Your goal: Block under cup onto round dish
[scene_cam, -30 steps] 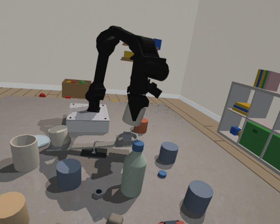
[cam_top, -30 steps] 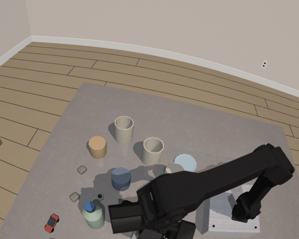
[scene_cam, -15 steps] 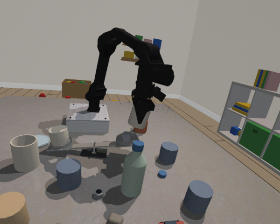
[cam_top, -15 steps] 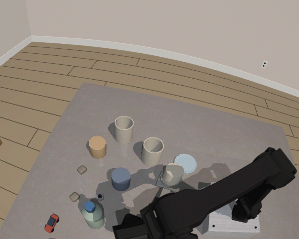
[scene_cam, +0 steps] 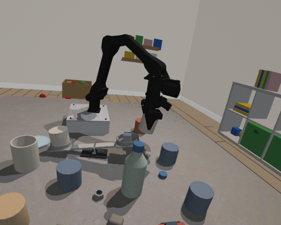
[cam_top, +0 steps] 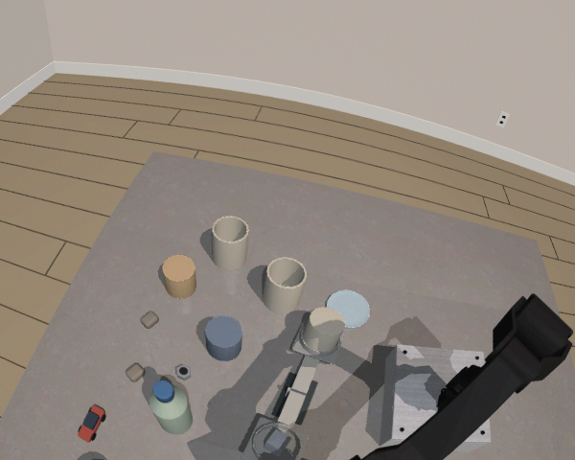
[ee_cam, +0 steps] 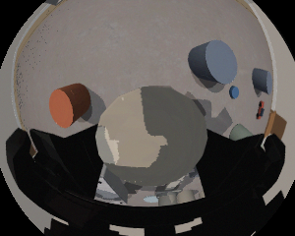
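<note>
1. The block point(scene_cam: 127, 137) sits uncovered in the ringed pan point(scene_cam: 118, 141) at the balance's point(scene_cam: 94, 146) end, near the tabletop edge closest to the top camera. It looks small, stiff and light, with flat grey faces; I judge a pinch across two opposite side faces safest, coming straight down inside the ring.
2. The end effector point(scene_cam: 149, 125) holds the lifted cup point(scene_cam: 145, 127), mouth down, fingers spread wide around its wall. It hangs beside and above the block, well apart from it.
3. The cup must be set down away from the dish before the block can be taken.
4. The other cup point(cam_top: 322, 329) stands on the far pan; it must not be touched.
5. The dish point(cam_top: 353, 306) lies just beyond that cup, so carrying the block there calls for a careful path.
</note>
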`<state>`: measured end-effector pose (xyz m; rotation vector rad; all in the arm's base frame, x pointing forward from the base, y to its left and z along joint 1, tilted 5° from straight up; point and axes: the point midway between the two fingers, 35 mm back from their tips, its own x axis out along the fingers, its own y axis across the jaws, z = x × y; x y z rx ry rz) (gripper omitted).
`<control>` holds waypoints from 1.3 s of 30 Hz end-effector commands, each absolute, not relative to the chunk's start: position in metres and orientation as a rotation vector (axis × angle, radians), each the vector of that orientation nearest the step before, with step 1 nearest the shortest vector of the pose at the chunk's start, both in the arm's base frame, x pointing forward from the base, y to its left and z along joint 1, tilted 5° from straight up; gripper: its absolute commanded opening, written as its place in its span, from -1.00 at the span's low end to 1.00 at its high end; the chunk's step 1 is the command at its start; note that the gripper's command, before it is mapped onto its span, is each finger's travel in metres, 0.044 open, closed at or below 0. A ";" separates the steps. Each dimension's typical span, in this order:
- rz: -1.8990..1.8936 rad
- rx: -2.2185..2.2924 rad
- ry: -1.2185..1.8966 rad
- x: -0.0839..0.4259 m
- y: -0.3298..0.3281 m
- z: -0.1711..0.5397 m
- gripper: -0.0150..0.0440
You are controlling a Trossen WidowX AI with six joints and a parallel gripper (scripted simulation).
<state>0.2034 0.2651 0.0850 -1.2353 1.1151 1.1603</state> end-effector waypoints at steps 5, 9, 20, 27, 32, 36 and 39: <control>1.149 -1.222 1.124 0.172 0.278 0.061 -0.49; 1.149 -1.222 1.124 0.173 0.278 0.051 -0.49; 1.149 -1.222 1.124 0.176 0.279 0.021 -0.49; 1.149 -1.222 1.124 0.177 0.279 0.010 -0.49; 1.151 -1.219 1.125 0.177 0.280 0.008 -0.40; 1.151 -1.219 1.125 0.177 0.280 0.008 -0.05; 1.151 -1.219 1.125 0.177 0.280 0.008 0.22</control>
